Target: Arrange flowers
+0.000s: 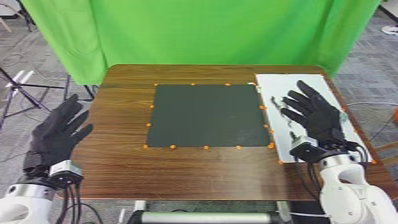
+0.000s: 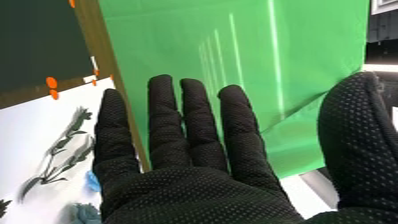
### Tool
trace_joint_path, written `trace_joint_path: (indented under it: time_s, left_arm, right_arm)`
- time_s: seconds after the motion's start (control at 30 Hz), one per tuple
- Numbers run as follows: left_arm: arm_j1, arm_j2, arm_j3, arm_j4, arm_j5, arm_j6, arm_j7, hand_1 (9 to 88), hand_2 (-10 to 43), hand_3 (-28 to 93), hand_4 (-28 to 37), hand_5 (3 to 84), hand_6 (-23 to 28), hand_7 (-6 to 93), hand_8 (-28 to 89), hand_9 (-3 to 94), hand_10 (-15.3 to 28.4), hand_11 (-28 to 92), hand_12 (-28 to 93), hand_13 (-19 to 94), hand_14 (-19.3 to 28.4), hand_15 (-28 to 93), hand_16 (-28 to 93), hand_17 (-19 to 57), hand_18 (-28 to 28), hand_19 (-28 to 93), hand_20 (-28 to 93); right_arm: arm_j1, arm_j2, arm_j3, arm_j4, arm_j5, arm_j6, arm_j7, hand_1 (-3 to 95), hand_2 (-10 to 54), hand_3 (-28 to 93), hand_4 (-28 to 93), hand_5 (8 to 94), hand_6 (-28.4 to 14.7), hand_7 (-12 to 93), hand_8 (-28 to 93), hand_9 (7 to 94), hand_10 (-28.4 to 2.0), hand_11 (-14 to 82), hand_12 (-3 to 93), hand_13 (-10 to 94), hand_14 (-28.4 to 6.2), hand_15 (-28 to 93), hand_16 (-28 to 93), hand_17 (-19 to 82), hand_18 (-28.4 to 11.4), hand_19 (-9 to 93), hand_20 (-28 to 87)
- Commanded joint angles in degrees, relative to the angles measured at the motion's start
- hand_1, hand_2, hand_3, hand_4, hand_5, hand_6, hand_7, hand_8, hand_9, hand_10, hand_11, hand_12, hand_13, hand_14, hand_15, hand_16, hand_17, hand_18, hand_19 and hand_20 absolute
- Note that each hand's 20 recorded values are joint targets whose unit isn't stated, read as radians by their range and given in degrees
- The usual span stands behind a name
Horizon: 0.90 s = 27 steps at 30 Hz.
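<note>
Green sprigs (image 2: 60,145) and a bluish flower (image 2: 87,214) lie on the white sheet (image 1: 273,84) along the table's (image 1: 204,175) right edge. The right hand (image 1: 321,120) is above that sheet, fingers straight and slightly spread, thumb apart. The left hand (image 1: 55,137) is beside the table's left edge, fingers straight, slightly spread. A dark mat (image 1: 207,115) occupies the table's middle.

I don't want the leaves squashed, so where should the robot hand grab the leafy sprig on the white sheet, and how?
Probably midway along the leafy sprig, pinching its thin stem from above, across its length: it lies flat on the white sheet, leaves sticking out.
</note>
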Motion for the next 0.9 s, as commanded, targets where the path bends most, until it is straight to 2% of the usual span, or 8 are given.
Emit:
trace_joint_path:
  time_s: [0.03, 0.13, 0.23, 0.3, 0.4, 0.5, 0.63, 0.9]
  left_arm:
    - [-0.8, -0.11, 0.32, 0.31, 0.18, -0.77, -0.58, 23.3, -5.1, 69, -28.3, 21.8, 1.5, 17.9, -9, 15.7, 8.5, 11, 19, 11, 11.0, 14, 8, -11.3, 17.7, 34, 9]
    - [-0.6, 0.28, 0.06, 0.17, 0.25, -0.71, -0.59, 23.1, -5.0, 69, -28.3, 21.8, 1.5, 17.8, -9, 15.7, 8.5, 11, 19, 11, 11.1, 14, 8, -11.3, 17.7, 34, 9]
    - [0.4, -0.51, -0.09, -0.10, 0.07, -0.47, -1.05, 23.2, -5.0, 69, -28.3, 21.8, 1.5, 17.8, -9, 15.7, 8.4, 11, 19, 11, 11.0, 14, 8, -11.3, 17.7, 34, 9]
    - [0.8, -0.31, -0.49, -0.22, 0.20, -0.46, -0.80, 23.2, -5.0, 68, -28.3, 21.8, 1.5, 17.8, -9, 15.8, 8.5, 11, 19, 11, 11.1, 14, 8, -11.3, 17.7, 34, 9]
    - [0.0, 0.72, -0.48, -0.05, 0.11, -0.13, -0.50, 23.3, -5.0, 68, -28.3, 21.8, 1.5, 17.8, -9, 15.7, 8.5, 11, 19, 11, 11.1, 14, 8, -11.3, 17.7, 34, 9]
    - [-0.7, 1.12, -0.37, 0.13, 0.06, -0.49, -0.51, 23.3, -5.0, 68, -28.3, 21.8, 1.5, 17.7, -9, 15.7, 8.4, 11, 19, 11, 11.1, 14, 8, -11.3, 17.7, 34, 9]
    - [0.5, 0.73, -1.31, -0.34, -0.19, 0.23, -0.42, 23.3, -4.8, 67, -28.3, 21.8, 1.5, 17.7, -9, 15.7, 8.3, 11, 20, 11, 11.0, 14, 8, -11.4, 17.8, 34, 9]
    - [-0.6, 1.18, -0.92, 0.06, 0.01, -0.24, -0.91, 22.6, -5.0, 68, -28.3, 21.7, 1.4, 17.6, -9, 15.5, 8.3, 11, 20, 11, 11.0, 14, 8, -11.4, 17.7, 34, 9]
  right_arm:
    - [-1.3, 0.4, 0.9, -0.9, -0.1, 0.3, -0.5, 13.8, 2.4, 85, -28, 32.0, -3.5, 17, -12, 34.6, -12.9, 10.9, 22.0, 29, -10.7, 12, 33, 4, -19.7, 37, 23]
    - [-1.7, 0.1, 1.0, -1.1, 0.0, 0.7, -0.4, 13.8, 2.4, 85, -28, 32.1, -3.4, 18, -12, 34.8, -12.9, 10.9, 21.9, 29, -10.7, 12, 33, 4, -19.8, 37, 23]
    - [-1.9, 0.4, 1.1, -1.1, -0.1, 0.4, 0.1, 13.8, 2.3, 85, -28, 32.2, -3.4, 18, -12, 34.7, -12.9, 10.9, 21.8, 29, -10.7, 12, 33, 4, -19.8, 37, 23]
    - [-1.6, -0.1, 0.9, -1.0, 0.0, 0.2, -0.2, 13.8, 2.3, 85, -28, 32.1, -3.4, 18, -12, 34.6, -12.9, 10.8, 21.9, 29, -10.7, 12, 33, 4, -19.8, 37, 23]
    - [-1.5, 0.3, 0.6, -1.1, -0.5, 0.0, -0.8, 13.8, 2.3, 85, -28, 32.1, -3.4, 17, -12, 34.7, -12.8, 10.8, 21.9, 29, -10.7, 12, 33, 4, -19.8, 37, 23]
    - [-1.2, 0.4, 0.6, -1.0, -0.3, -0.1, -0.9, 14.0, 2.3, 85, -28, 32.2, -3.4, 17, -12, 35.4, -11.4, 10.6, 21.7, 29, -10.7, 11, 32, 4, -19.9, 37, 23]
    - [-1.3, -0.1, 0.3, -0.9, -0.4, -0.5, -0.8, 14.0, 2.2, 85, -28, 32.2, -3.3, 17, -12, 35.5, -11.2, 10.6, 21.6, 30, -10.6, 10, 32, 4, -19.9, 37, 22]
    - [-1.9, -0.2, 0.9, -1.3, -0.4, -0.7, -0.8, 13.8, 2.0, 85, -28, 32.3, -3.2, 17, -12, 35.4, -11.8, 10.5, 21.7, 30, -10.6, 9, 33, 4, -19.8, 37, 22]
